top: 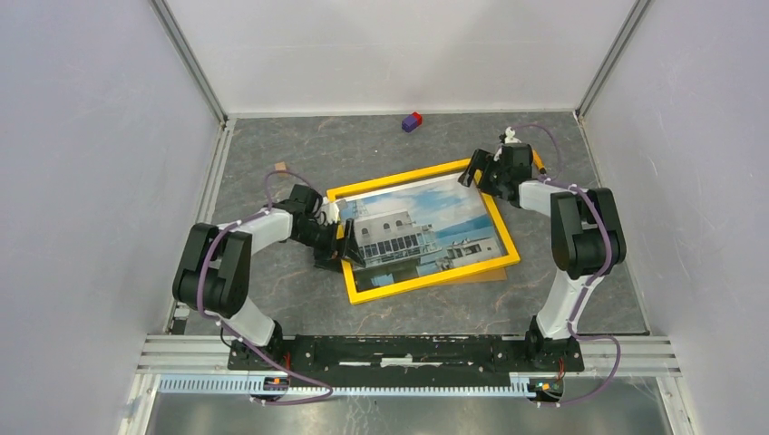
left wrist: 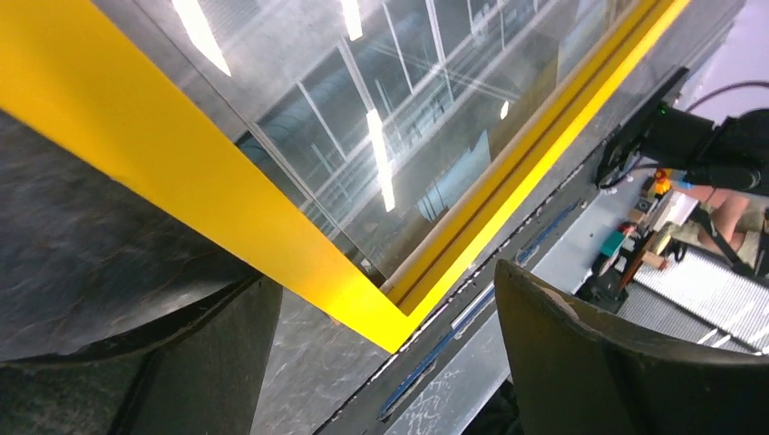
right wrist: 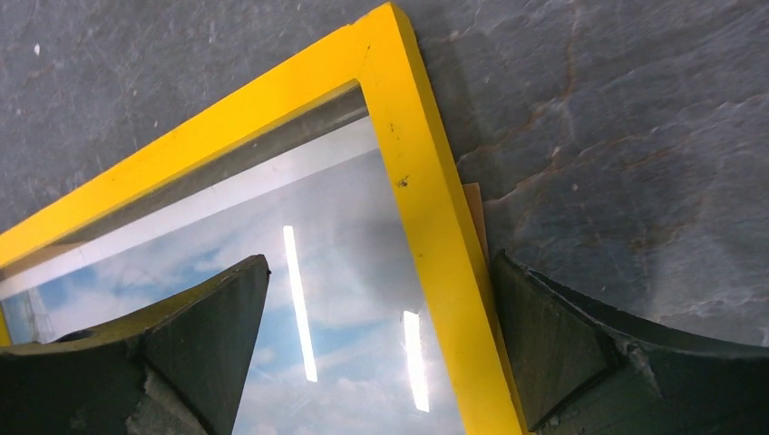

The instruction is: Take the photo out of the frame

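Jaws parted astride the frame, lengthwise left-right.

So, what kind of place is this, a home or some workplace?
Most likely a robot test cell in a lab: plain wall panels close in a grey table, two arms are bolted to a metal rail at its near edge, and the frame and a small block lie there.

Black-and-white arms, seemingly purple cables
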Tool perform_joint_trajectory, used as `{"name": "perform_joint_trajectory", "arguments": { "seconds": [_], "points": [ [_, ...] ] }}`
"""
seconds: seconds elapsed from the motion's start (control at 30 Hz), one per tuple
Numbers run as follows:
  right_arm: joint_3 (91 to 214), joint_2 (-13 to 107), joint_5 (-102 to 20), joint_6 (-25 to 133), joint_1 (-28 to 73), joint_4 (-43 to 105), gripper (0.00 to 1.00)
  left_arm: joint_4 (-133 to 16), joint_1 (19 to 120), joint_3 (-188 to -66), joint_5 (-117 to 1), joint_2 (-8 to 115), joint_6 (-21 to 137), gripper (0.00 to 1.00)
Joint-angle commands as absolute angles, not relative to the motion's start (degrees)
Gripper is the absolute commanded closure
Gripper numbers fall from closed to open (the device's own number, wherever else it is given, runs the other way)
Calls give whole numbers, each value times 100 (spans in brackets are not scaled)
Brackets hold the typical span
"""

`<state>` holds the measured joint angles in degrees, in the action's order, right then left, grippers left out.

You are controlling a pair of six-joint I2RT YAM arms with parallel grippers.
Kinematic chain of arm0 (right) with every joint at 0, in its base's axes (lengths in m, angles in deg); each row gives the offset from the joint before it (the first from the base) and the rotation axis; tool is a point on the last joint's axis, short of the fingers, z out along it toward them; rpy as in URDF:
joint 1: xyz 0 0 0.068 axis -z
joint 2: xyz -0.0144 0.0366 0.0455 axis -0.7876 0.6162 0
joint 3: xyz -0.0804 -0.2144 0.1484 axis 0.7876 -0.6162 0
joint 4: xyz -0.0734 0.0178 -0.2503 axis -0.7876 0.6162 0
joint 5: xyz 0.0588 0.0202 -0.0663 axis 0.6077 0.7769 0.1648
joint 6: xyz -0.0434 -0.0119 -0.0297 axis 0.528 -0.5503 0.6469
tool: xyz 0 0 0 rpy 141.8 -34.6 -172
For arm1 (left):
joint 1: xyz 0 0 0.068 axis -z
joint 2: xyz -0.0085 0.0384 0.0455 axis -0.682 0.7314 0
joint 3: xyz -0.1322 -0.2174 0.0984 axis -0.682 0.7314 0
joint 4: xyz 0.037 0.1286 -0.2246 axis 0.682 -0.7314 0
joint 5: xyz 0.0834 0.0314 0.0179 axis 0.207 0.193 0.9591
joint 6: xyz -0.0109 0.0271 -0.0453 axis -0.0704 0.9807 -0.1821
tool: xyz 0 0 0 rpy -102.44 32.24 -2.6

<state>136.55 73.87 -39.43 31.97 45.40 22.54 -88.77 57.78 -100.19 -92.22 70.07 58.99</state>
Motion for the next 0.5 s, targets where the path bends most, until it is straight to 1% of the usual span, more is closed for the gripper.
{"name": "perform_joint_trajectory", "arguments": {
  "seconds": [0.0,0.1,0.17,0.23,0.3,0.37,0.47],
  "points": [
    [13473,7271,-2922,3064,4253,3733,2,-8946,5434,-10479,-8838,6965,6372,7],
    [13594,6883,-2964,3348,4437,3830,2,-9516,5460,-11151,-8284,6659,7206,6],
    [13733,6682,-2938,3715,4608,3923,2,-9792,5655,-11503,-7807,6404,7789,5],
    [13999,6571,-2775,4235,4849,4160,2,-10046,6148,-11743,-7190,6224,8404,5],
    [14303,6514,-2569,4759,5100,4498,2,-10233,6886,-11881,-6380,6187,8866,5],
    [14471,6448,-2204,5257,5344,4779,2,-10276,7283,-11926,-6139,6210,9050,5],
    [14446,6229,-1710,5841,5493,5182,2,-10319,7443,-12047,-6210,6429,8976,5]
  ]
}}
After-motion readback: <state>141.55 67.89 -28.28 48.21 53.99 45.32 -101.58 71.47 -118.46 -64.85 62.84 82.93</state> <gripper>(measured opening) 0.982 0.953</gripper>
